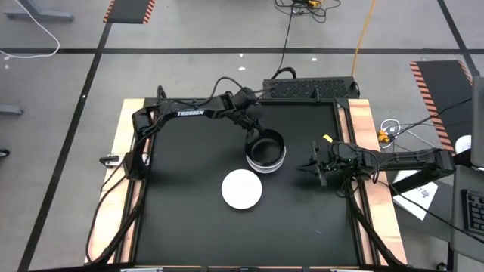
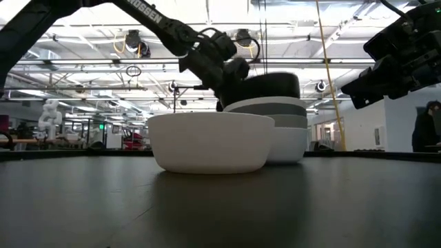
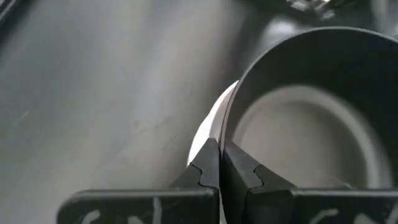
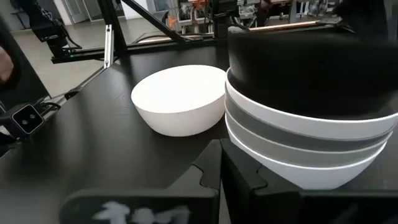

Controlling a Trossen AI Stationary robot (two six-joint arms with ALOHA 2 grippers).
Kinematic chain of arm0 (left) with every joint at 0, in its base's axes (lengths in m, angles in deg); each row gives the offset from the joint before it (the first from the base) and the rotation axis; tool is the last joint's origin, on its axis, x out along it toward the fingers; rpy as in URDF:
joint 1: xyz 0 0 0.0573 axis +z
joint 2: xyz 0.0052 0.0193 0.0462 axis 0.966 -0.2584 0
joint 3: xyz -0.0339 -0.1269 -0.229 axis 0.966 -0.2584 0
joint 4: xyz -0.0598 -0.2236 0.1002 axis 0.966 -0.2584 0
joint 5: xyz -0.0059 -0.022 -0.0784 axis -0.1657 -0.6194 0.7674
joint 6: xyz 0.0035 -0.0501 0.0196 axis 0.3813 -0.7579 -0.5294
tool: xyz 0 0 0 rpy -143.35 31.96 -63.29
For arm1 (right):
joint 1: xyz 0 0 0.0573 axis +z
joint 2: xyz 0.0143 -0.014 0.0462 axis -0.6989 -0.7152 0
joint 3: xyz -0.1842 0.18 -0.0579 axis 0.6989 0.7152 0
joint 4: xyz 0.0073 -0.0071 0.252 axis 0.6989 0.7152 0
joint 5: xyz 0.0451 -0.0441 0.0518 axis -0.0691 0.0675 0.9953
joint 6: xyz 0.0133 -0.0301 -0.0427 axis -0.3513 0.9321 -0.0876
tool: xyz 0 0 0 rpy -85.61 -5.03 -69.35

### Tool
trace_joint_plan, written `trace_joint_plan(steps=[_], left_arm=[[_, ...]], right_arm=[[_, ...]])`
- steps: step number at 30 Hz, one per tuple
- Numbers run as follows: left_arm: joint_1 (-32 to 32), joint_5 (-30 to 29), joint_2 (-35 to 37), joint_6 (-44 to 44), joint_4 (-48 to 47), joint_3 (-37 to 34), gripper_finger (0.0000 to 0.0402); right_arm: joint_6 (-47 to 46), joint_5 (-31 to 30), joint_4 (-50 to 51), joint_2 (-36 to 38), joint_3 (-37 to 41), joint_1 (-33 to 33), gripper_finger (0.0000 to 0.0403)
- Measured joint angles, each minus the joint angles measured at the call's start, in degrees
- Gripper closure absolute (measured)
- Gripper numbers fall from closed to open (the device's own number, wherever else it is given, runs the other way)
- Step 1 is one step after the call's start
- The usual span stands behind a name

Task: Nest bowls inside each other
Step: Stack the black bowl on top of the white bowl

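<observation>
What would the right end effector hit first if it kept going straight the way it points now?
Probably the stack of nested round bowls, white and grey under a black one. The right end effector points across the table at it, and its wrist view shows the stack dead ahead. Its height relative to the stack is unclear.

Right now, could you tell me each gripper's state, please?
Left gripper: shut on the black bowl rim.
Right gripper: shut, holding nothing.

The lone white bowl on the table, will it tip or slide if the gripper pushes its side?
The white bowl sits low and wide on a broad base, so tipping seems unlikely. Its smooth wall and the smooth table suggest it would slide. It looks rigid.
</observation>
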State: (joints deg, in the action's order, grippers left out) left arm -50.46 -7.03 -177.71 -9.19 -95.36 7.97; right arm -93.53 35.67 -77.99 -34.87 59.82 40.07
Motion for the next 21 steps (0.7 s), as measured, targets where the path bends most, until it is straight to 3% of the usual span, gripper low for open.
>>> trace_joint_plan(steps=[7, 21], left_arm=[[0.43, -5.11, -0.54, 1.71, -3.95, 0.02, 0.0401], [-0.77, -8.95, 0.51, 3.75, -9.06, 0.13, 0.0401]], right_arm=[[-1.07, 0.02, 0.0, -0.01, 0.0, 0.0, 0.0403], [-1.11, 0.02, -0.02, 0.01, 0.0, 0.0, 0.0403]])
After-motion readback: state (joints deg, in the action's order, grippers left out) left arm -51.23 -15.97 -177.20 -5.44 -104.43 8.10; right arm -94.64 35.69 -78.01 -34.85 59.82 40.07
